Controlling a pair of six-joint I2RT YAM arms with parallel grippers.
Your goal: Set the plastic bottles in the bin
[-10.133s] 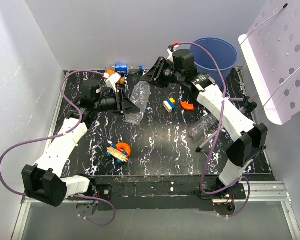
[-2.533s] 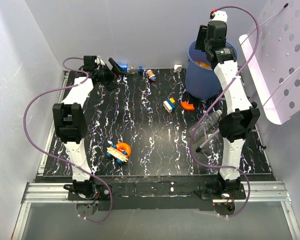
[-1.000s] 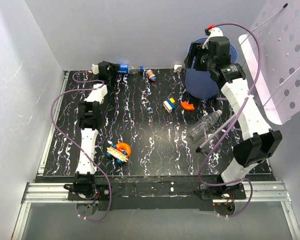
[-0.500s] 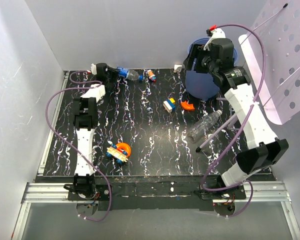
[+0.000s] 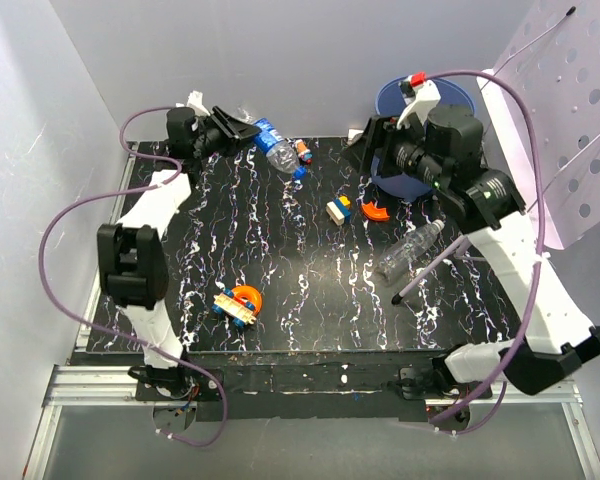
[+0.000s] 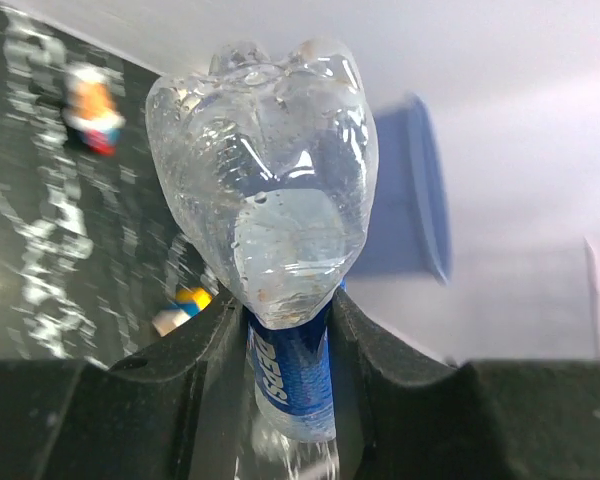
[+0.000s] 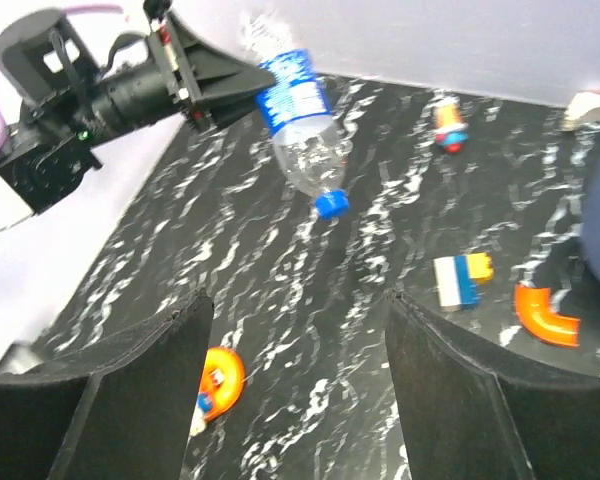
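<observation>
Movement on the left side: a second ago the clear bottle with the blue label (image 5: 276,146) was lying by the back wall with the left gripper (image 5: 242,125) reaching for it, and now it is off the table (image 5: 300,330). The fingers (image 6: 218,335) are clamped on the labelled middle and the blue cap hangs down towards the mat. The right gripper (image 7: 295,300) has meanwhile swung away from the bin (image 5: 464,92) towards the middle, its fingers spread wide with nothing between them. So one more bottle is in hand, but the bin stands at the far right corner, well apart from it. I'd guess the bottle must cross the table or pass to the waiting right arm. Another clear bottle (image 5: 410,250) lies on the mat beside the right arm, not yet dealt with.
</observation>
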